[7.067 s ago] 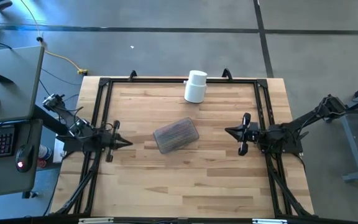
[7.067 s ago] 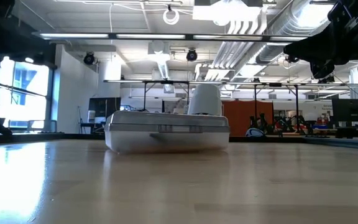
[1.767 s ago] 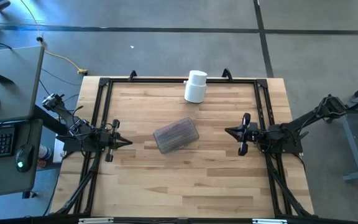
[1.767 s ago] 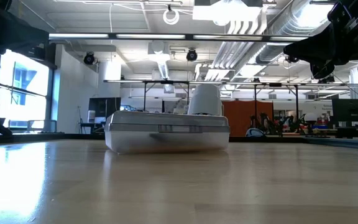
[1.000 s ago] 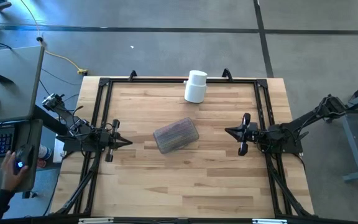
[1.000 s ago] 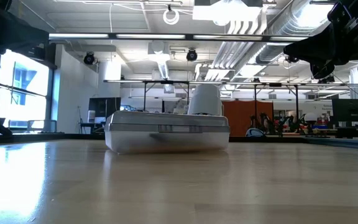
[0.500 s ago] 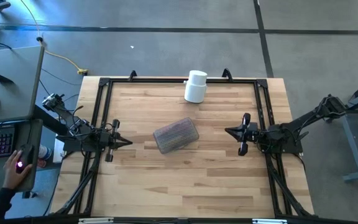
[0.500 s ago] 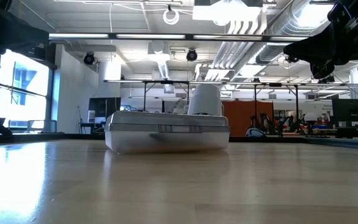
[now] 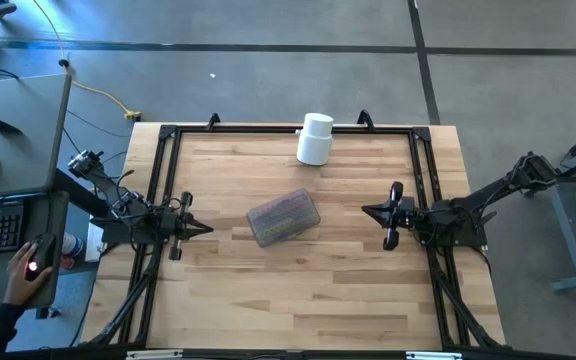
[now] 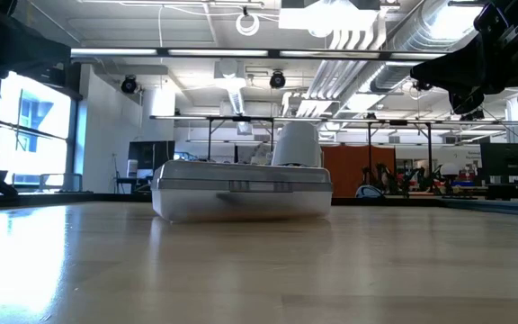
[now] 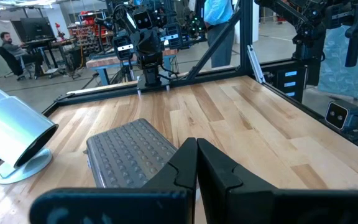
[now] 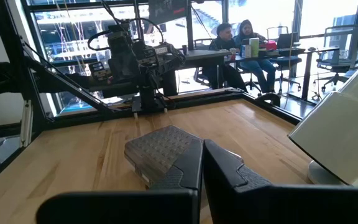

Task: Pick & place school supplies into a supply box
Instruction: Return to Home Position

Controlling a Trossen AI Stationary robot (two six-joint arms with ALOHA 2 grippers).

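Observation:
The supply box [image 9: 283, 217] lies shut on its base in the middle of the wooden table, grey textured lid up; it also shows in the low view [image 10: 241, 191] and both wrist views [image 11: 129, 152] [image 12: 160, 149]. The school supplies are out of view; none lie loose on the table. My left gripper [image 9: 208, 229] hovers level left of the box, fingers shut [image 11: 196, 146] and pointing at it. My right gripper [image 9: 365, 211] hovers level right of the box, shut [image 12: 202, 146], also pointing at it. Neither touches anything.
A white cylindrical container [image 9: 314, 138] stands near the table's far edge, behind the box. A black frame [image 9: 168, 180] runs along the table's edges. Left of the table is a desk, where a person's hand [image 9: 23, 270] rests on a mouse. People sit in the room beyond [image 12: 238, 31].

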